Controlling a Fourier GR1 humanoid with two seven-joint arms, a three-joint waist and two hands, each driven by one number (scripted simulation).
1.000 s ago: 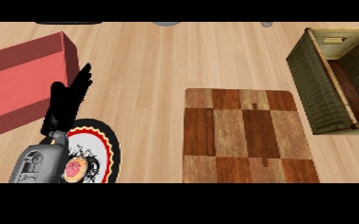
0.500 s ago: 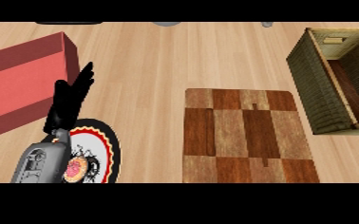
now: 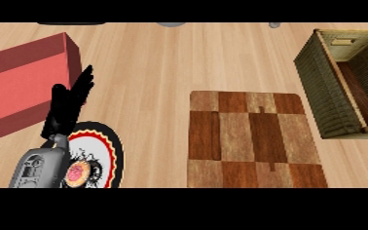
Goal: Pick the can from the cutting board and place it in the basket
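— Can missing from the cutting board (image 3: 251,141); we see it nowhere on the bench (image 3: 179,63). Which step is this?
— No pick in hand, we judge. Only 1 arm shows: the left robot hand (image 3: 68,102) rests released, fingers straight, above the plate (image 3: 108,151). Next we must find the can, perhaps inside the basket (image 3: 327,92).

Pale wood-grain table (image 3: 158,63); brown checkered cutting board (image 3: 251,139); dark olive woven basket (image 3: 327,92); red box (image 3: 32,78); white plate (image 3: 101,151) ringed black, red, yellow.
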